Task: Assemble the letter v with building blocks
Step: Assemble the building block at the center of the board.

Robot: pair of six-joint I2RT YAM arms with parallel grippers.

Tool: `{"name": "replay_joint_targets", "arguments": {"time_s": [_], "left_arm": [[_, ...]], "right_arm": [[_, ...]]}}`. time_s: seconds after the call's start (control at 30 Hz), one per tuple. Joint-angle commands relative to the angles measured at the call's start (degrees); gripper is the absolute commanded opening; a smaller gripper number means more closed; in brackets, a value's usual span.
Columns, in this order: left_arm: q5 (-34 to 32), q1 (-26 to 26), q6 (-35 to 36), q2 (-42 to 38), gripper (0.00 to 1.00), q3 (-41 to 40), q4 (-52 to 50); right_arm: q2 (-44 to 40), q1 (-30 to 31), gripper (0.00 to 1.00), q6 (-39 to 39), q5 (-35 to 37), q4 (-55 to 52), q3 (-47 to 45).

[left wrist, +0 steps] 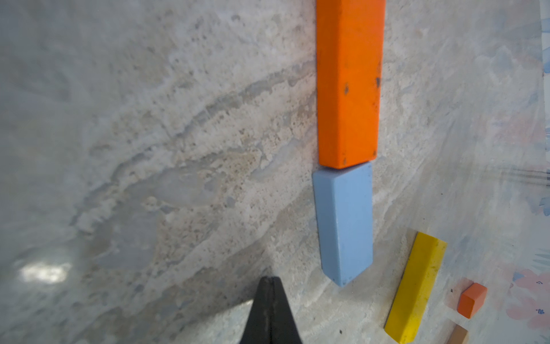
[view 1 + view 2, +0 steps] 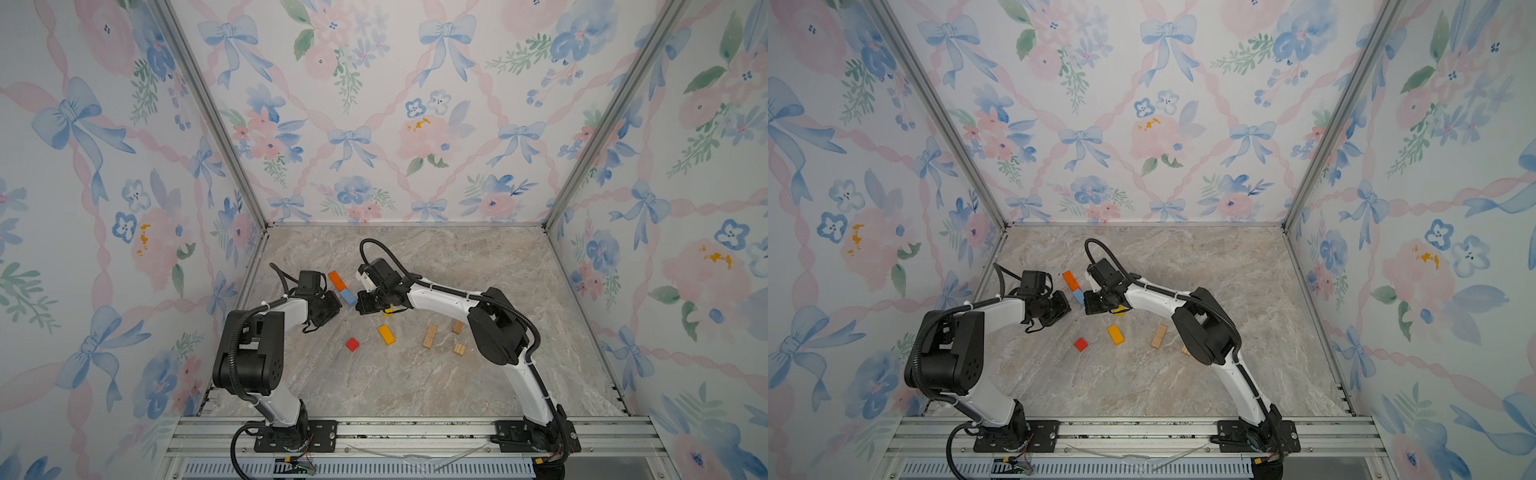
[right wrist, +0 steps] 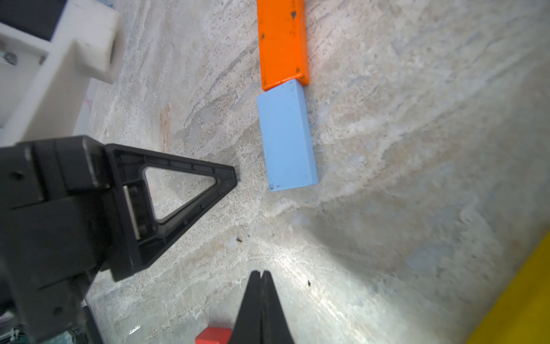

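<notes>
Looking at the building blocks first, I see an orange block (image 2: 337, 281) and a light blue block (image 2: 348, 297) lying flat and touching end to end, making one slanted stroke on the marble-patterned tabletop (image 2: 457, 266), left of its middle. Nearer the arm bases lie a short, squarish red block (image 2: 352, 344) and a yellow block (image 2: 386, 335) close beside it. Further right are several tan blocks (image 2: 430, 336), near one another but apart. A second yellow block (image 2: 387, 312) lies close to the blue one's near end, mostly hidden under my right arm in both top views. My left gripper (image 1: 269, 283) has its jaws pressed together and carries nothing. In the right wrist view its tip is just beside the blue block's near end, with a sliver of tabletop between them. My right gripper (image 3: 261, 277) is likewise pinched closed and empty, so the two grippers flank that end of the blue block, neither one touching it.
</notes>
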Motion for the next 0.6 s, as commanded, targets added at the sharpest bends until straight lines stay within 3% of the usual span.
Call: {"name": "replay_joint_targets", "arguments": {"time_s": [0.0, 0.57], "left_arm": [[1.67, -0.11, 0.41, 1.73, 0.0, 1.41, 1.3], [2.84, 0.24, 0.53, 6.35, 0.0, 3.45, 2.46]], "right_arm": [[2.47, -0.41, 0.0, 1.1, -0.7, -0.34, 1.03], [5.87, -0.85, 0.0, 1.91, -0.45, -2.76, 3.62]]}}
